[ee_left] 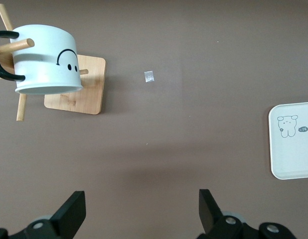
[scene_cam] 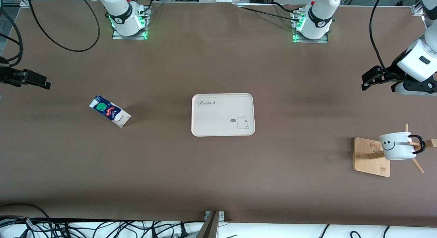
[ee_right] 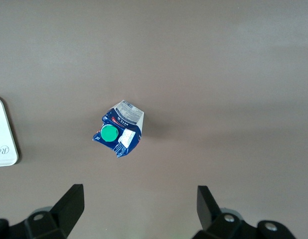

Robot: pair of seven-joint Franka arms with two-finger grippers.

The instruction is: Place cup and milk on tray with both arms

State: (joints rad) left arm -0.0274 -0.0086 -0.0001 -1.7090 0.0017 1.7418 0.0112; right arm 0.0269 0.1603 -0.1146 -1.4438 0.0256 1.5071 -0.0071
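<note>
While both arms hang high over the two ends of the table, the tray (scene_cam: 222,114) lies bare at its centre, with open brown tabletop on every side. From the tray, the milk (scene_cam: 109,111) stands at about nine o'clock toward the right arm's end, well apart from it. The cup (scene_cam: 398,146) sits at about three o'clock toward the left arm's end, hung on a peg of the bamboo stand (scene_cam: 372,156), handle pointing off the table's edge.

The right gripper (ee_right: 139,206) hovers over bare table just beside the milk, fingers spread wide, holding nothing; the left gripper (ee_left: 141,211) is likewise wide open and empty over the stretch between stand and tray.

The left wrist view alone shows a small pale scrap (ee_left: 149,76) on the table near the stand. The right wrist view shows the carton's green cap from above.
</note>
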